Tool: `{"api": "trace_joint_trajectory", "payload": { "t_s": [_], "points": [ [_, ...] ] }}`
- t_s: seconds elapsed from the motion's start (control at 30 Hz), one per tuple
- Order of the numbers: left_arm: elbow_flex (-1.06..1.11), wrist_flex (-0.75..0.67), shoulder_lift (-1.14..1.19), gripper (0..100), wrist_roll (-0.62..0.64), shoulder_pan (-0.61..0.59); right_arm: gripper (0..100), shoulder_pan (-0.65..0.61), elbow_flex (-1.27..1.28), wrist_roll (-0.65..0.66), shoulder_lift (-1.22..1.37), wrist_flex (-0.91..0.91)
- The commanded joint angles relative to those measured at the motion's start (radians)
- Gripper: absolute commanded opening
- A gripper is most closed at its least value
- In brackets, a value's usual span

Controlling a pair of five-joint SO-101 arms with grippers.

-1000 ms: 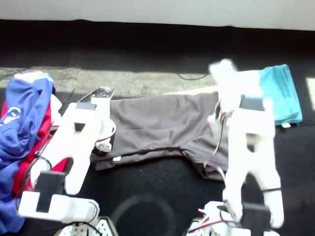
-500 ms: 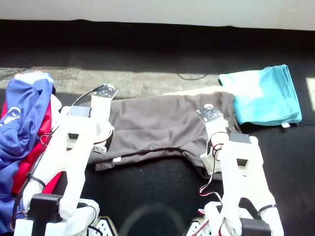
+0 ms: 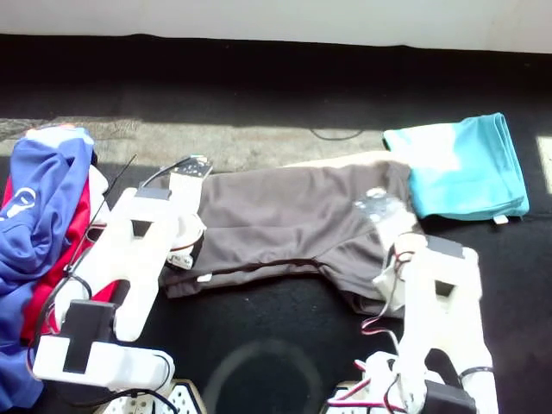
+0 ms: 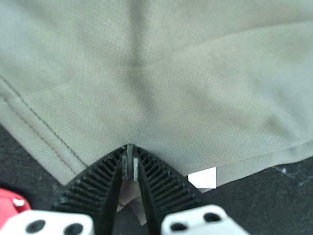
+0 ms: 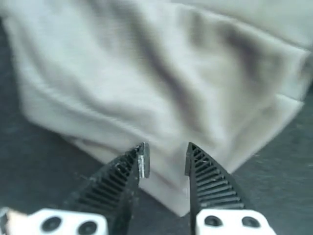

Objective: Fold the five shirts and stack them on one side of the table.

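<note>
A grey shirt (image 3: 276, 224) lies spread across the middle of the black table (image 3: 259, 86). My left gripper (image 3: 184, 253) is at its left hem. In the left wrist view this gripper (image 4: 129, 157) is shut, with the hem of the grey shirt (image 4: 161, 88) pinched between its fingers beside a small white label (image 4: 203, 177). My right gripper (image 3: 385, 263) hangs over the shirt's right lower corner. In the right wrist view it (image 5: 165, 155) stands open just above the folded grey cloth (image 5: 146, 83). A folded turquoise shirt (image 3: 466, 164) lies at the far right.
A blue shirt (image 3: 39, 198) lies heaped on a red one (image 3: 73, 237) at the left edge, close to my left arm. A pale cloth edge (image 3: 341, 160) peeks out behind the grey shirt. A cable (image 3: 336, 135) runs along the far side.
My right arm came back from near the turquoise shirt and dropped over the grey shirt's right corner. My left arm shifted a little but stays at the left hem.
</note>
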Motion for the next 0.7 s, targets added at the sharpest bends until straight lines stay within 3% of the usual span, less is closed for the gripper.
{"api": "trace_joint_trajectory", "payload": {
  "t_s": [0.0,0.17,0.37,0.67],
  "points": [
    [-0.007,-0.028,0.016,1,-0.006,0.008,11.9,0.076,-0.008,0.043,-0.019,-0.056],
    [-0.004,-0.028,0.019,1,-0.005,0.008,5.8,0.108,-0.01,0.012,-0.028,-0.053],
    [-0.004,-0.026,0.024,1,-0.005,0.008,10.8,0.091,-0.012,-0.393,-0.019,-0.085],
    [-0.005,-0.026,0.025,1,-0.005,0.012,10.8,-0.007,-0.004,-0.519,-0.018,-0.042]
  ]
}}
